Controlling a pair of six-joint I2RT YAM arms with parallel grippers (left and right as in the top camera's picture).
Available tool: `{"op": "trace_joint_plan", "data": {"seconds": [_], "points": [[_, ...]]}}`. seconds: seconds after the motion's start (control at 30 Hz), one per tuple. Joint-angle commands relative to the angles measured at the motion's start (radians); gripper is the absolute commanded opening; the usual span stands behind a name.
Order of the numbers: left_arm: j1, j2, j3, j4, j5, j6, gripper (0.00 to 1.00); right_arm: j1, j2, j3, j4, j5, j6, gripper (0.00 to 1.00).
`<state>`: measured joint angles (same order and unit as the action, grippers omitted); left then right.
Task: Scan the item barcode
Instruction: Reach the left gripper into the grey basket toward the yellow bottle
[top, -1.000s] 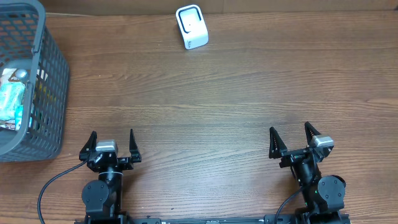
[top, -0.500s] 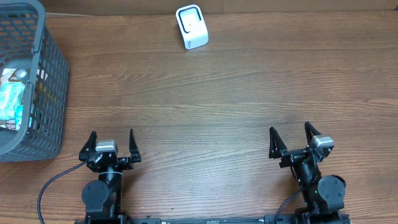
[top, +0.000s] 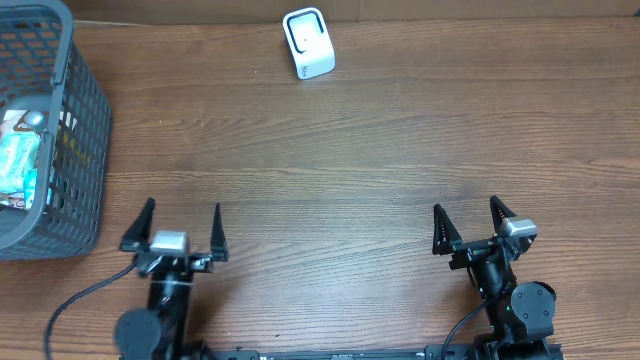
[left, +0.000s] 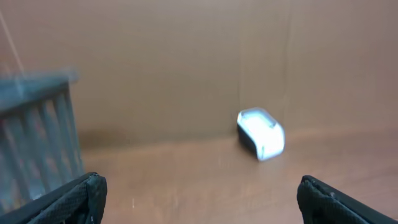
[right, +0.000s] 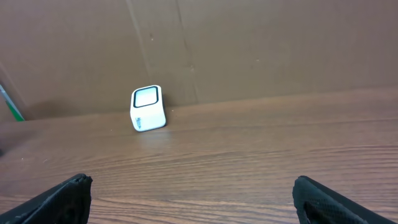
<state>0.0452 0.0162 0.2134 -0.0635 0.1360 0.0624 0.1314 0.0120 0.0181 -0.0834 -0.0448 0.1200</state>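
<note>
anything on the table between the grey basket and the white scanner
Nothing: in the overhead view the stretch of wooden table between the grey basket and the white scanner is bare.

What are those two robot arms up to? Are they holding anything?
Nothing is held yet. The left gripper and right gripper are both open and empty near the front edge of the table. The packets to scan lie in the grey basket on the left, and the white scanner stands at the far edge.
</note>
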Motion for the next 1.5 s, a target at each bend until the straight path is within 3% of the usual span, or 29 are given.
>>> {"op": "trace_joint_plan", "data": {"seconds": [0.0, 0.23, 0.5, 0.7, 0.87, 1.07, 1.17, 1.33, 1.47], "points": [[-0.006, 0.019, 0.184, -0.052, 0.041, 0.021, 1.0, -0.005, -0.009, -0.01, 0.002, 0.005, 0.007, 1.0], [-0.006, 0.269, 0.638, -0.37, 0.08, 0.019, 1.0, -0.005, -0.009, -0.01, 0.002, 0.005, 0.007, 1.0], [-0.006, 0.826, 1.393, -0.972, 0.206, 0.032, 1.0, -0.005, -0.009, -0.01, 0.002, 0.005, 0.007, 1.0], [-0.006, 1.143, 1.729, -1.337, 0.249, 0.034, 1.0, -0.005, -0.009, -0.01, 0.002, 0.005, 0.007, 1.0], [-0.006, 1.287, 1.759, -1.379, 0.272, 0.035, 1.0, -0.005, -0.009, -0.01, 0.002, 0.005, 0.007, 1.0], [-0.003, 1.4, 1.759, -1.235, 0.244, 0.035, 1.0, -0.005, -0.009, -0.01, 0.002, 0.005, 0.007, 1.0], [0.019, 1.433, 1.759, -1.197, 0.175, -0.04, 0.99, -0.005, -0.009, -0.01, 0.002, 0.005, 0.007, 1.0], [0.159, 1.444, 1.759, -1.109, 0.038, -0.12, 1.0, -0.005, -0.009, -0.01, 0.002, 0.005, 0.007, 1.0], [0.312, 1.452, 1.759, -1.08, 0.033, -0.143, 0.99, -0.005, -0.009, -0.01, 0.002, 0.005, 0.007, 1.0]]}}
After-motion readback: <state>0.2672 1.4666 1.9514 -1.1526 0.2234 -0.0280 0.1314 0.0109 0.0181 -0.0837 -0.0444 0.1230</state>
